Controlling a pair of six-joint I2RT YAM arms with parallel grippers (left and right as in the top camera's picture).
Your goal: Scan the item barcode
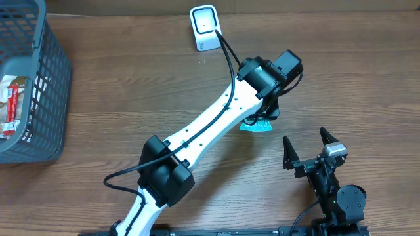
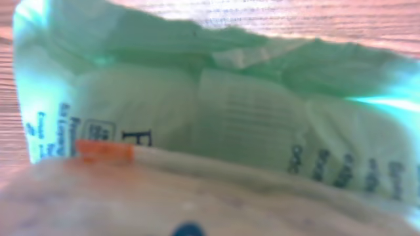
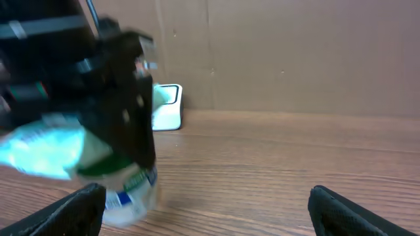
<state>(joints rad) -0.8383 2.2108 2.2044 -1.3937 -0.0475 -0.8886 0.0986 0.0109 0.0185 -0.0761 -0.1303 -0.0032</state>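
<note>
l claw (image 1: pixel 262 117) half-open on green pkt (image 1: pixel 255 126); r claw (image 1: pixel 305 136) wide open

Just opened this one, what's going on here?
The left gripper holds a green packet low over the table, some way short of the white scanner at the far edge. So the barcode is not yet at the scanner. The right gripper sits open and empty near the front. A basket with more items stands on the left.
</note>
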